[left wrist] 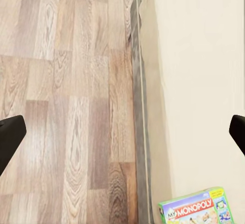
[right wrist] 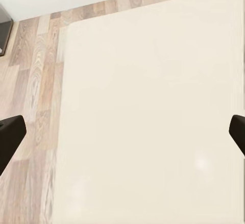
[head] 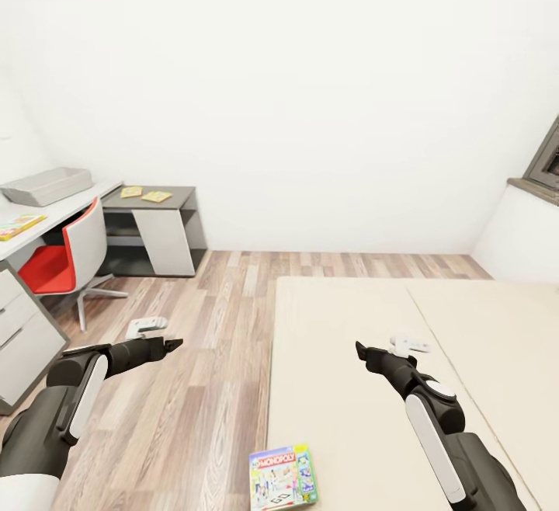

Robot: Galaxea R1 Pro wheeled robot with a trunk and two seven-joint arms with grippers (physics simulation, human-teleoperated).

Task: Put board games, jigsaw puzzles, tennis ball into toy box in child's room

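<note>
Both arms reach forward and low, bent at the elbow. The left gripper (head: 172, 342) hangs over the wood floor (head: 202, 356) at lower left of the head view; the right gripper (head: 362, 350) hangs over the cream bed (head: 349, 387) at lower right. Neither holds anything — in both wrist views the dark fingertips (left wrist: 10, 134) (right wrist: 10, 132) sit at opposite frame edges, so the jaws are spread wide.

A Monopoly board game (head: 282, 477) lies flat at the bed's near left corner, bottom centre of the head view; the left wrist view catches its green lid (left wrist: 196, 207) by the bed's edge, at lower right.

Further off, at upper left of the head view — the grey toy box (head: 48, 185) on the white table (head: 70, 212), a colourful flat box (head: 19, 225) just in front of it, two jigsaw puzzles (head: 144, 194) on a low grey desk (head: 159, 231), and a red chair (head: 66, 258).
</note>
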